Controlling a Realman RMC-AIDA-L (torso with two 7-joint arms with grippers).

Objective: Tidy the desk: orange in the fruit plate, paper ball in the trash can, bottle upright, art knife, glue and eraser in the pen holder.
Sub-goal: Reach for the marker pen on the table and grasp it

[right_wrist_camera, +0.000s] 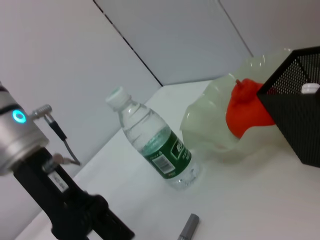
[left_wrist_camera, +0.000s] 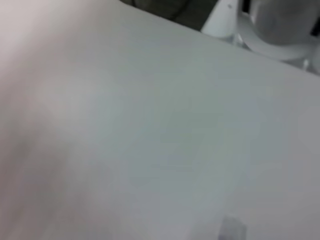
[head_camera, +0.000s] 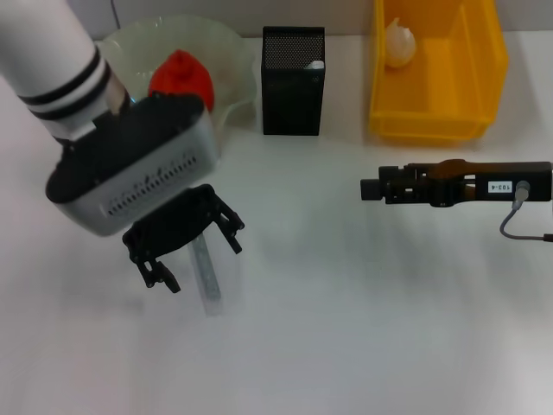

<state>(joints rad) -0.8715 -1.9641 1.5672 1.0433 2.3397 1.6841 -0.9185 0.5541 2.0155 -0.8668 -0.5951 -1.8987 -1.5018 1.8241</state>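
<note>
Here the left gripper [head_camera: 192, 245] hangs, jaws spread wide, over a slim grey art knife [head_camera: 207, 277] on the desk [head_camera: 363, 328].

Looked like a robot lab's mock office setup: a plain white surface [head_camera: 363, 328] against bare grey wall panels, with a black mesh pen holder [head_camera: 292, 82] and a yellow plastic bin [head_camera: 436, 104].

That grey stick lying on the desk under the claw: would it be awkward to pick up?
Probably somewhat. The art knife lies flat on the desk, so the open left gripper above it gets little height to pinch. It looks thin, stiff and light, likelier to slide or pivot than roll.
</note>
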